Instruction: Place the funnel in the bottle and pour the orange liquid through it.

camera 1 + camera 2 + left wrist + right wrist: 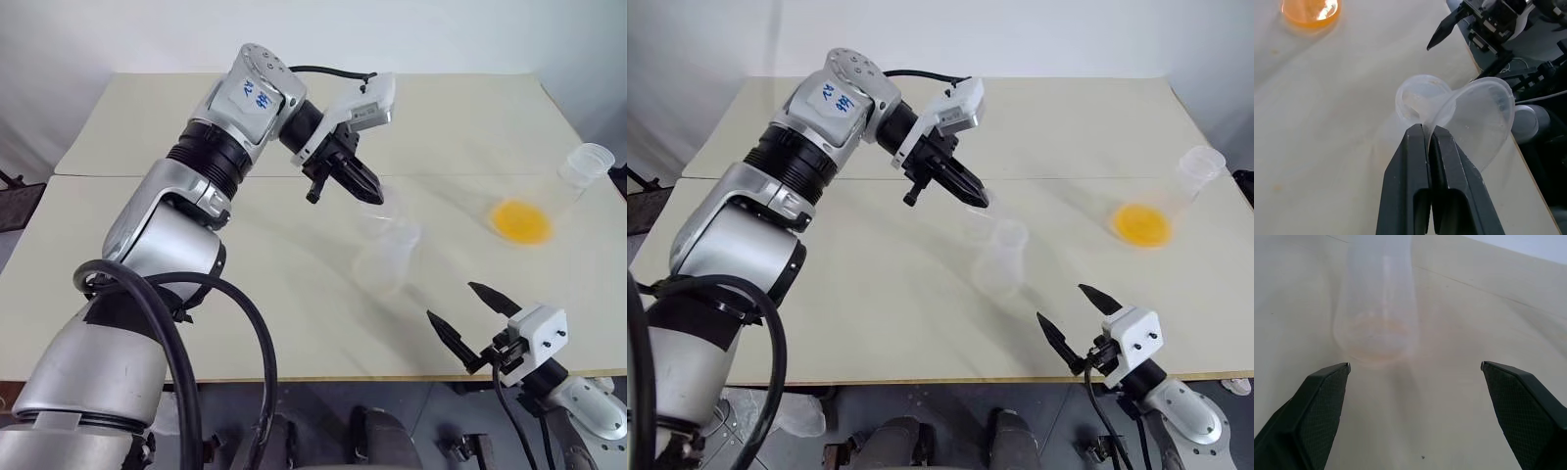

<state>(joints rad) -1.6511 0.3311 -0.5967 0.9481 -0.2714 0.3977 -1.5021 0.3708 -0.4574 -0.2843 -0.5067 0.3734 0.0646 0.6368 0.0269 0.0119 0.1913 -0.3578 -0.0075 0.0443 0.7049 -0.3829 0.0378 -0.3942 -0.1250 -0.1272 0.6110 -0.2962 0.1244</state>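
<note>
My left gripper (370,193) is shut on the rim of the clear funnel (1484,117) and holds it tilted. Just beyond and below it stands the empty bottle (390,257), upright in the middle of the table, its open neck (1418,98) around the funnel's stem. The orange liquid (520,220) pools in a second clear flask (586,163) standing upright at the far right. My right gripper (453,302) hovers open near the table's front edge, right of the bottle, with nothing between its fingers. The right wrist view shows a clear flask (1378,308) ahead of those fingers.
The pale table (147,294) has a seam (118,176) running across its far half. Its front edge (343,376) lies close behind my right gripper.
</note>
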